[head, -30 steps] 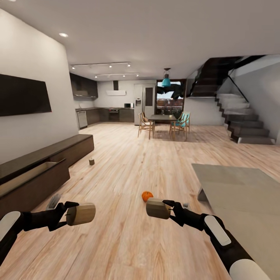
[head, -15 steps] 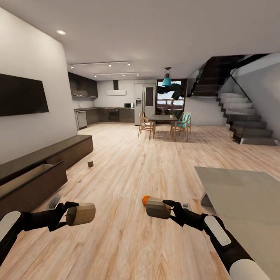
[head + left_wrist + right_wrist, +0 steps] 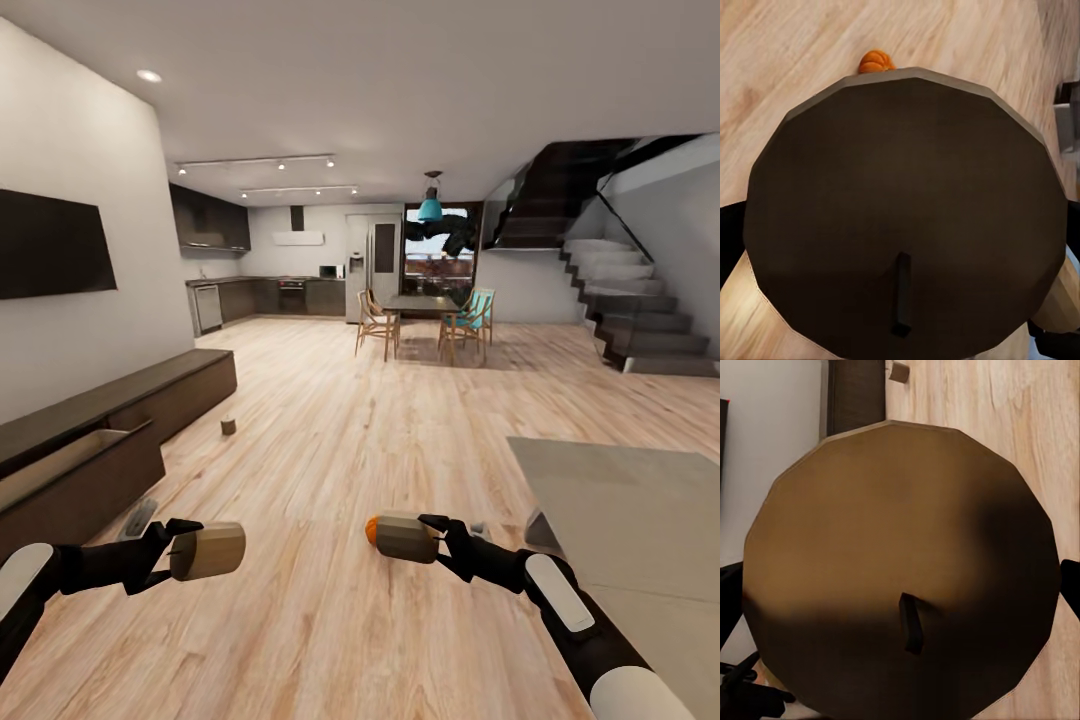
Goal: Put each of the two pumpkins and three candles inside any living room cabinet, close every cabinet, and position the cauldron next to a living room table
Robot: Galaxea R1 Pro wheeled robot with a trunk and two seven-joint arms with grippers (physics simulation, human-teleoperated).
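My left gripper (image 3: 183,548) is shut on a stubby brown candle (image 3: 208,551), whose dark top and wick fill the left wrist view (image 3: 900,217). My right gripper (image 3: 437,538) is shut on a second candle (image 3: 404,537) (image 3: 900,562). An orange pumpkin (image 3: 371,531) (image 3: 875,61) lies on the floor, partly hidden behind the right candle. A third candle (image 3: 229,426) (image 3: 898,370) stands on the floor beside the long dark cabinet (image 3: 150,400) along the left wall. The cabinet's near drawer (image 3: 70,462) is pulled open. The cauldron is out of view.
A low grey table (image 3: 620,490) stands at the right. A dining set (image 3: 425,318), the kitchen and stairs (image 3: 640,320) are far ahead.
The whole picture has shifted as the camera advanced, so the pumpkin now sits lower and partly behind the right candle. Both grippers hold their candles as before.
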